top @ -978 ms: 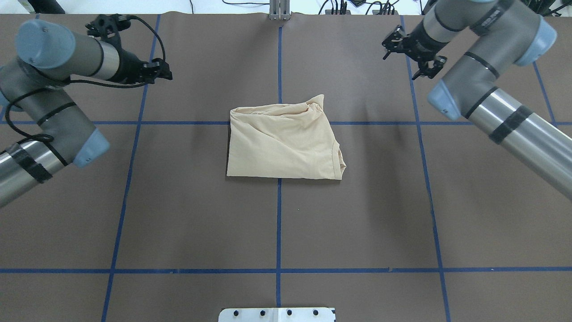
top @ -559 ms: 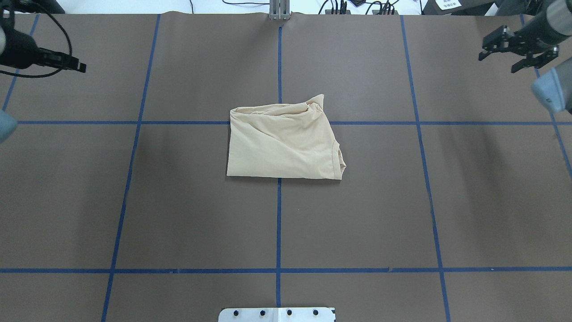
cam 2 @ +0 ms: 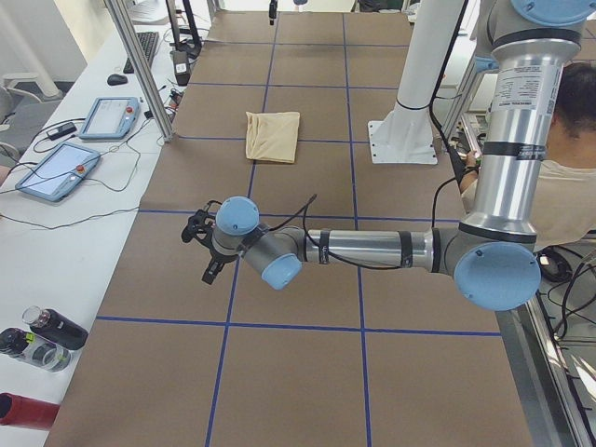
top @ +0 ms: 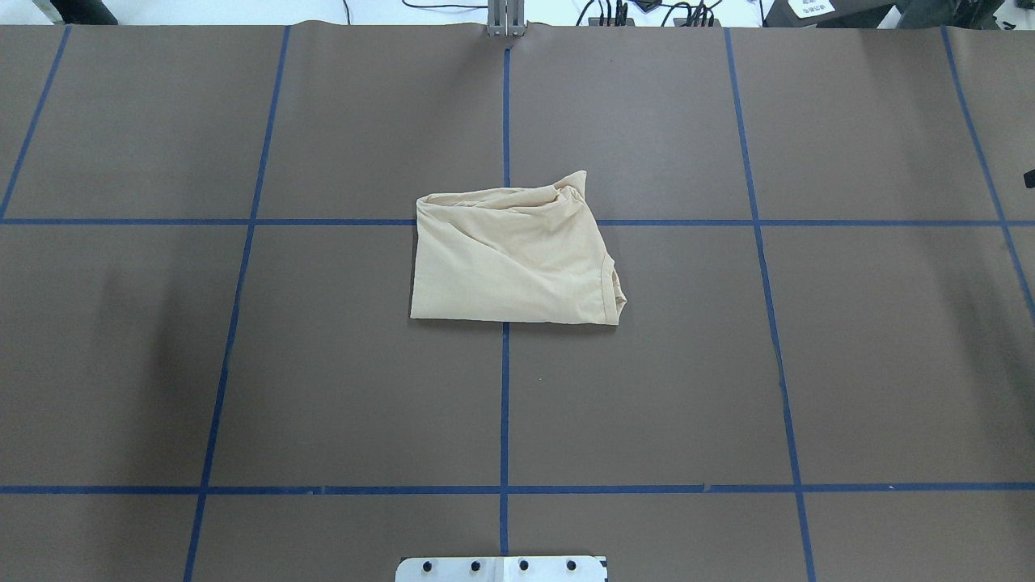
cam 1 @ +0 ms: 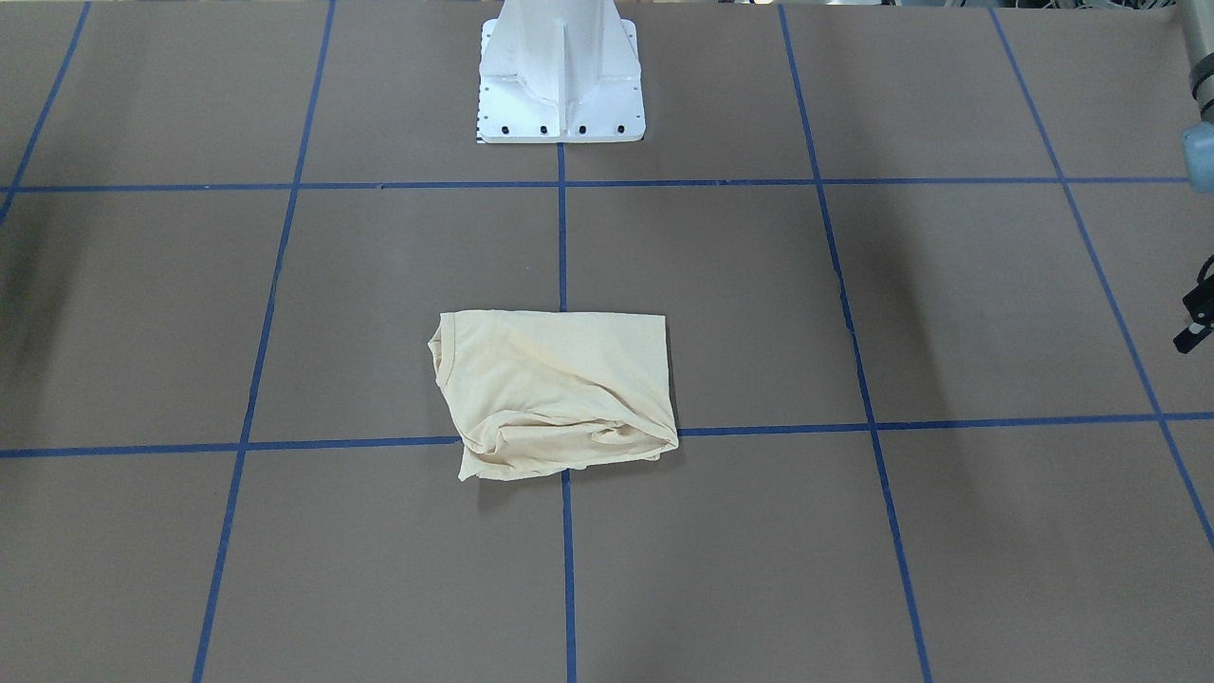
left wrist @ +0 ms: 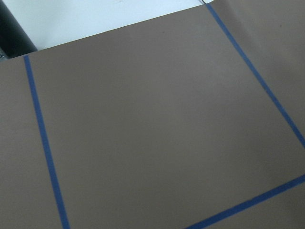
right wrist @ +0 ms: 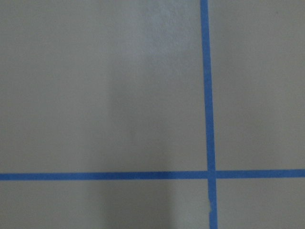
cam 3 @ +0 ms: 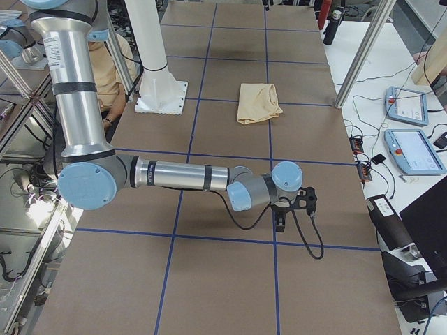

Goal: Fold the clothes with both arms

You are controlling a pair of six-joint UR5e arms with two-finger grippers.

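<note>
- Left gripper (cam 1: 1197, 318) — cut by the front view's right edge, jaws unreadable
- Right gripper (top: 1029, 178) just a black sliver at the overhead edge — open
- T-shirt (top: 509, 259) folded over, sleeves tucked out of sight

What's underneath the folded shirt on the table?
The folded T-shirt lies on the brown table cover. Blue tape lines run under it; their crossing is hidden. Anything else beneath cannot be seen.

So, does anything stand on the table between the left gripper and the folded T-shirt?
Nothing visible does. Between the left gripper and the folded T-shirt lies only bare brown table cover with blue tape lines.
</note>
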